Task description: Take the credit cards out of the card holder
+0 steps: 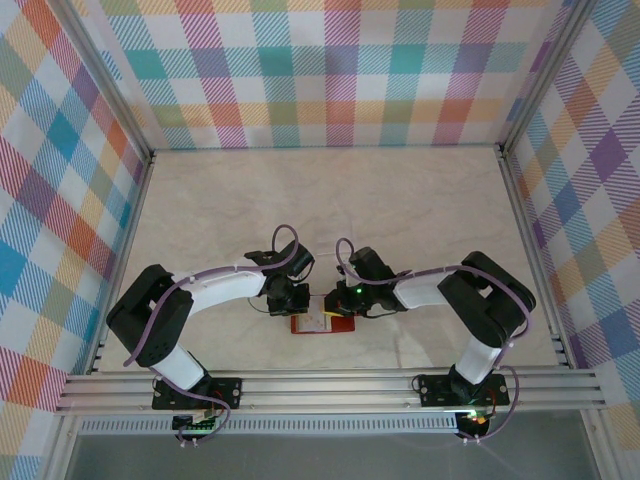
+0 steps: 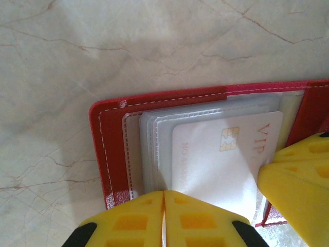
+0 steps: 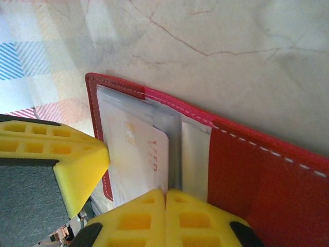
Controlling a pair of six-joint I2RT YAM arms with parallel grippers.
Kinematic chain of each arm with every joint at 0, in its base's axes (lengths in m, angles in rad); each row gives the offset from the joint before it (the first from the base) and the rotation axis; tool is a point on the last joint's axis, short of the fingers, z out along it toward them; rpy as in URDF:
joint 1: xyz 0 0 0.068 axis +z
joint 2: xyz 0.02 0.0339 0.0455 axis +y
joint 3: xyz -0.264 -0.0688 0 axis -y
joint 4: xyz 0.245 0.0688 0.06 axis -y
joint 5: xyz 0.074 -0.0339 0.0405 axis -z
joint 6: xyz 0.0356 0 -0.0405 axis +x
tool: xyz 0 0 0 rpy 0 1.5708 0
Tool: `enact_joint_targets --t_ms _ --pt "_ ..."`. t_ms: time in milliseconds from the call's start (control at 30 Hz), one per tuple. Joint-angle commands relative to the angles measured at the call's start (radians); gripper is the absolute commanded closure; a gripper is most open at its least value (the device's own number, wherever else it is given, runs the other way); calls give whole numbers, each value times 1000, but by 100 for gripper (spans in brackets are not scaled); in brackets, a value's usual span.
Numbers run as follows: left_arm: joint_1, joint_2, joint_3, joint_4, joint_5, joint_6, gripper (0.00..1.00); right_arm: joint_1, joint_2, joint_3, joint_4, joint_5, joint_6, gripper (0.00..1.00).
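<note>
The red card holder (image 1: 343, 326) lies open on the table between the arms, its stacked clear pockets (image 2: 151, 149) facing up. A white credit card (image 2: 216, 159) with a gold chip and the letters VIP sits in the top pocket. More cards beneath it cannot be made out. My left gripper (image 2: 164, 194) is shut, its tips down at the card's plain end on the pocket edges. My right gripper (image 3: 165, 193) is shut at the card's (image 3: 139, 159) VIP end, beside the holder's red flap (image 3: 257, 175). I cannot tell whether either one pinches anything.
The pale marble-patterned table (image 1: 330, 210) stretches away beyond the holder. Checked cloth walls (image 1: 330, 70) and metal frame posts close it in on three sides. A rail (image 1: 330, 385) runs along the near edge, just below the holder.
</note>
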Motion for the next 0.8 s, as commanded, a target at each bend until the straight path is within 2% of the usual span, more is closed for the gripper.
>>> enact_joint_targets --t_ms 0,300,533,767 --pt "-12 27 -11 -38 -33 -2 91 -13 -25 -32 -18 11 -3 94" --pt "-13 20 -14 -55 -46 -3 91 -24 -45 -44 -34 22 -6 94" --pt "-13 25 -17 -47 -38 -2 91 -24 -29 -45 13 -12 12 84" --pt "-13 32 -14 -43 -33 -1 91 -25 23 -35 47 -53 27 81"
